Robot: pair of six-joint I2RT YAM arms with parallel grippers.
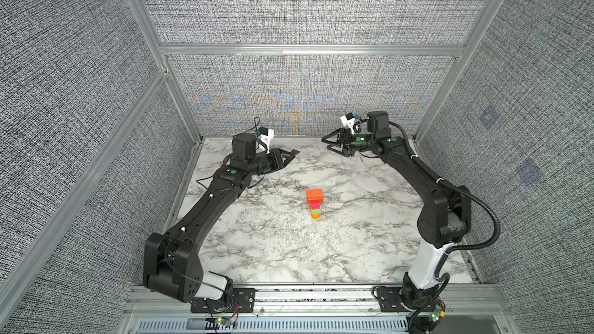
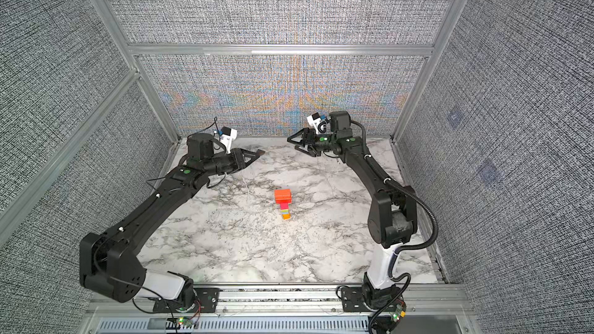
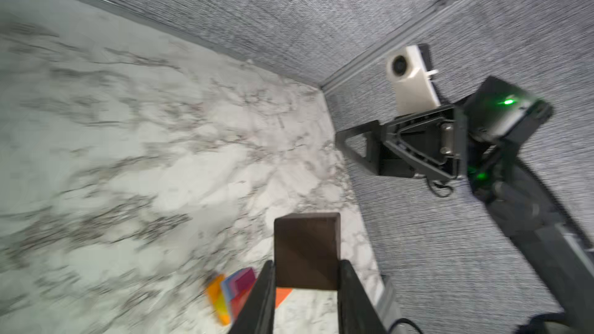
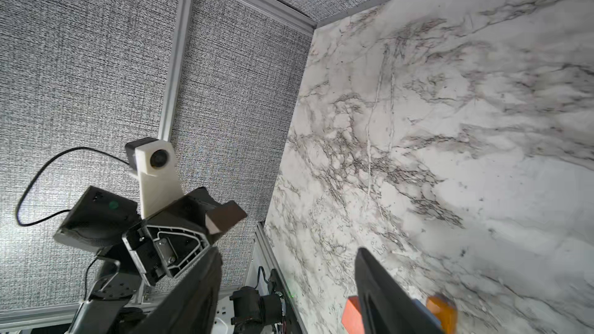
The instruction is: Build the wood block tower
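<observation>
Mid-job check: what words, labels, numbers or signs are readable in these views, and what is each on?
No legible text in any view.
Too blurred to read: white mark beside the right wrist camera.
Blank: wood block tower; dark brown block held by the left gripper.
No readable marking: faint square patches on the side wall.

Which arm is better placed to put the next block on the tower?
Left. The left gripper is shut on the dark brown block; the right gripper is open and empty. Both hang behind the wood block tower.
</observation>
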